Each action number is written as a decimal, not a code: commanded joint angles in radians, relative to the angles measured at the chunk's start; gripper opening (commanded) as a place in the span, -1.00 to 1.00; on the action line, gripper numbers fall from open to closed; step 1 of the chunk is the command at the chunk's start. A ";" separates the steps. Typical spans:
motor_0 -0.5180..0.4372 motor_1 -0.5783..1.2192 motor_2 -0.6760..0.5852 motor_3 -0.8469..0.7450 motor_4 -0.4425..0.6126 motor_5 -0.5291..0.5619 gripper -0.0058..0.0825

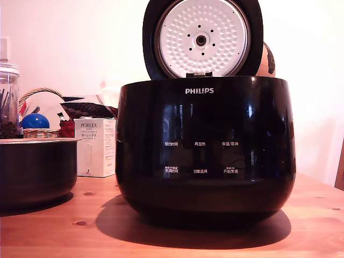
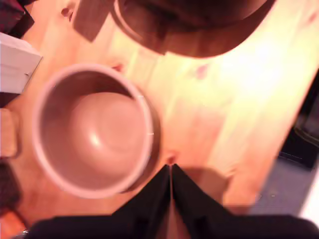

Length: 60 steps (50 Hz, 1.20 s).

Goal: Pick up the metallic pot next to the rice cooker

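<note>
The exterior view sits low, about level with the worktop (image 1: pixel 177 242). It looks straight across at the front of the rice cooker (image 1: pixel 204 150), so near that the cooker fills the middle and the metallic pot (image 1: pixel 35 172) is cut by the exterior view's left edge. The wrist view looks steeply down from above, past the jaws, into the pot. Both views share the pot, the white box (image 1: pixel 97 148), part of the cooker and the worktop between them.
</note>
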 commanded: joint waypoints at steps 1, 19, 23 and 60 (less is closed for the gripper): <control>0.030 0.045 0.007 0.003 -0.027 0.035 -0.92; 0.083 0.190 0.007 0.003 -0.051 0.114 -0.92; 0.086 0.218 0.007 0.003 -0.044 0.131 -0.92; 0.054 0.440 -0.004 0.002 0.036 0.121 -0.30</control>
